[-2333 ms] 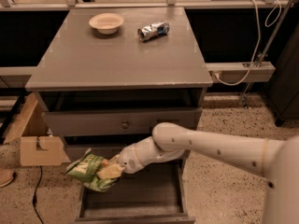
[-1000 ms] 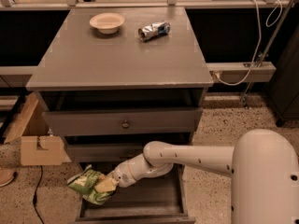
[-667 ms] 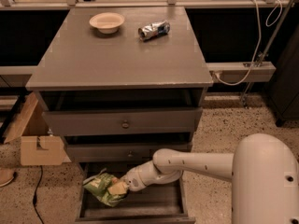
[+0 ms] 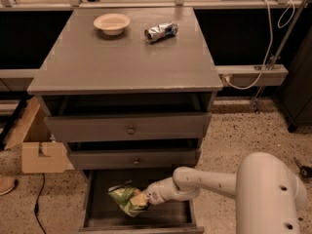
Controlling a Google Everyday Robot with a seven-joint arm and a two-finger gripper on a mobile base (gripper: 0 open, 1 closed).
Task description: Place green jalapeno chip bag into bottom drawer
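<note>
The green jalapeno chip bag [image 4: 123, 199] is crumpled and sits inside the open bottom drawer [image 4: 100, 213], at its middle, low over the dark floor. My gripper [image 4: 141, 199] is at the end of the white arm that reaches in from the right, and it is shut on the bag's right end. Whether the bag rests on the drawer floor or hangs just above it I cannot tell.
The two upper drawers with round knobs [image 4: 130, 129] are shut above the open one. On the cabinet top stand a cream bowl [image 4: 112, 23] and a crushed silver-blue can [image 4: 161, 31]. A cardboard box [image 4: 43, 156] lies on the floor at the left. My white arm [image 4: 270, 194] fills the lower right.
My gripper has carried the chip bag from above the drawer's left part, down and a little to the right, into the middle of the bottom drawer.
</note>
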